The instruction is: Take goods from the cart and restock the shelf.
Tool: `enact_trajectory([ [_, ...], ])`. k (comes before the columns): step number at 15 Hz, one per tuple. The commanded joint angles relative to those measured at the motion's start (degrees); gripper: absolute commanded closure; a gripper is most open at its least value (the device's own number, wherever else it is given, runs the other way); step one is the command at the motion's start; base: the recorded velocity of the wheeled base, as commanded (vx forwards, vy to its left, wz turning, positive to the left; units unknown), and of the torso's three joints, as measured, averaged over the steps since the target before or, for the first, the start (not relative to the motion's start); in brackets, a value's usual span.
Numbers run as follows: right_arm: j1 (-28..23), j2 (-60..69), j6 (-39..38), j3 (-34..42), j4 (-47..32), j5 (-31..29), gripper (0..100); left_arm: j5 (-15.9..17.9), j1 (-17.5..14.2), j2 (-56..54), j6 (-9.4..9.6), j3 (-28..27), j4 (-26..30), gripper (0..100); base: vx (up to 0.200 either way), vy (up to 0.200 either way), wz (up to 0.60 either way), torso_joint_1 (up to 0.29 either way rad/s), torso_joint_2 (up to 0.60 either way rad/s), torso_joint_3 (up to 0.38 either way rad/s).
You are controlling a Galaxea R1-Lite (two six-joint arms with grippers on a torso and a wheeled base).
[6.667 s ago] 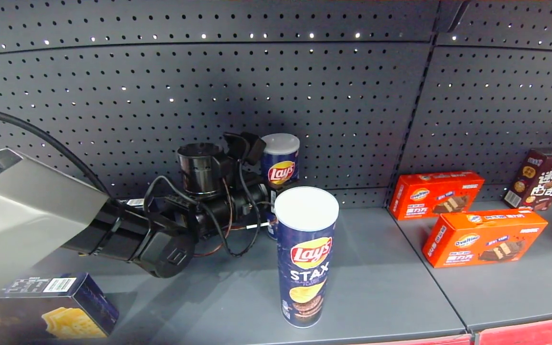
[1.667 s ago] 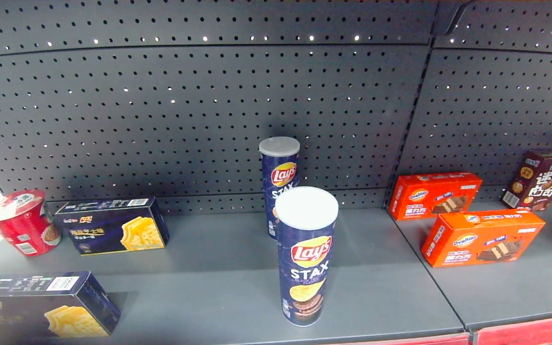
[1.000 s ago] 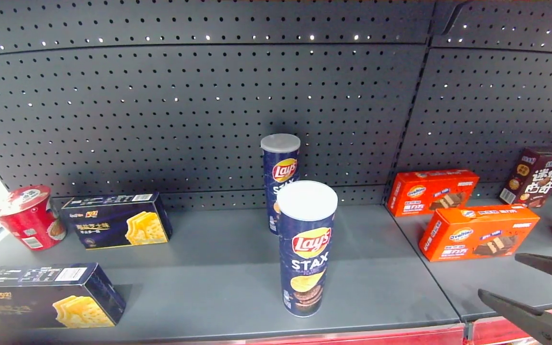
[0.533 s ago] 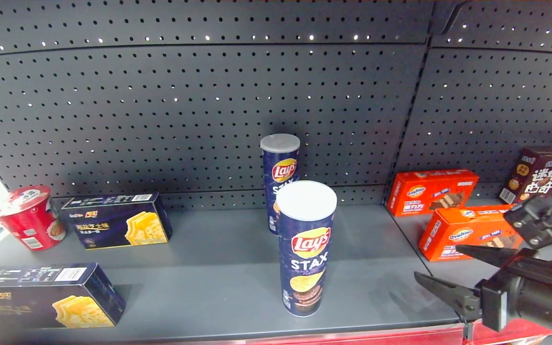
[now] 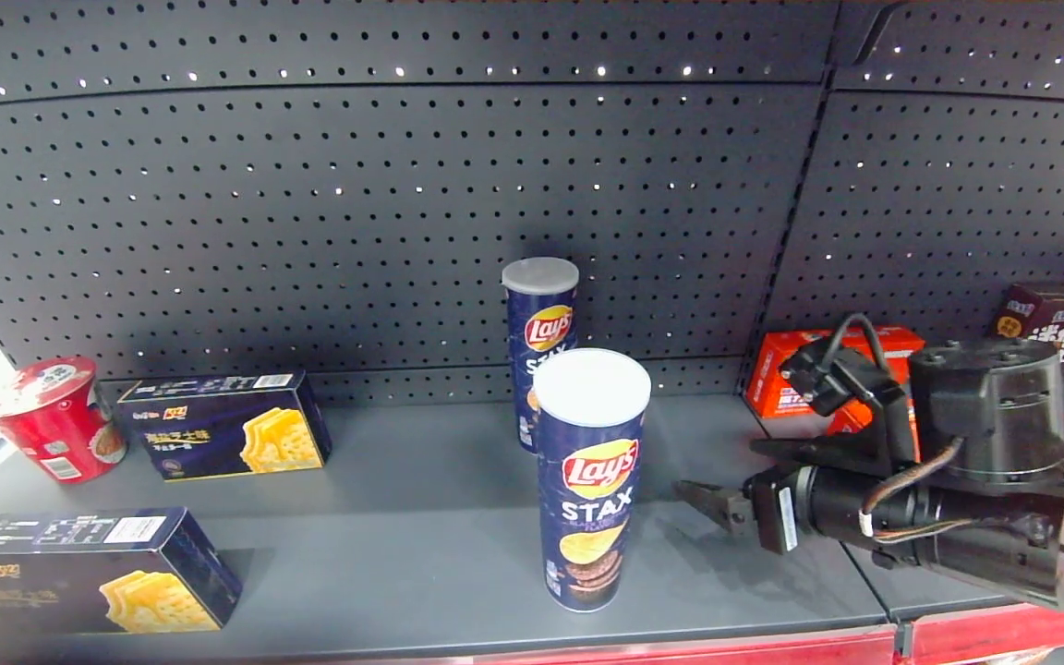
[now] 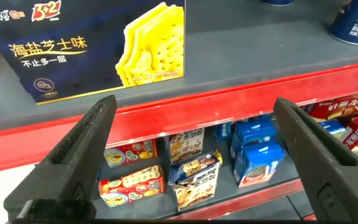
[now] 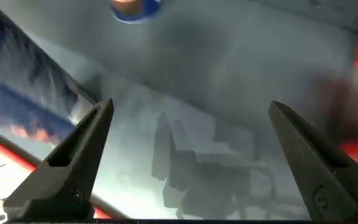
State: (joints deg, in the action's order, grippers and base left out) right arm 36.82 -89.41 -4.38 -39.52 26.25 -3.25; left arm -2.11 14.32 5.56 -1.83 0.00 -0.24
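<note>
Grey shelf is carrying two upright cans, the rear can at 12 o'clock of the front can, evidently forming a row. Right jaws are hanging open, empty, at the front can's 3 o'clock. Left jaws are gaping empty, facing the shelf edge.

shop, pegboard-backed shelf, boxed snacks (retail stock)

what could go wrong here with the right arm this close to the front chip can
1. The open right tool sits just beside the tall front chip can, which stands near the front edge of the shelf. A sideways bump could topple it, perhaps off the shelf.
2. The right arm lies in front of the orange box. A low sweep might drag or shove it.
</note>
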Motion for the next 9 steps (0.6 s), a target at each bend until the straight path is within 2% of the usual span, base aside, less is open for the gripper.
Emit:
enact_trajectory([
  [1,1.2,-4.4,0.0,-1.9,0.1,0.0,0,0.0,0.0,0.2,-0.02,0.0,0.1,0,0.0,0.0,0.0,0.0,0.0,0.0],
  [9,4.3,-6.6,0.1,-2.7,0.1,-0.1,0,0.0,0.0,0.2,-0.02,0.0,0.1,0,0.0,0.0,0.0,0.0,0.0,0.0],
])
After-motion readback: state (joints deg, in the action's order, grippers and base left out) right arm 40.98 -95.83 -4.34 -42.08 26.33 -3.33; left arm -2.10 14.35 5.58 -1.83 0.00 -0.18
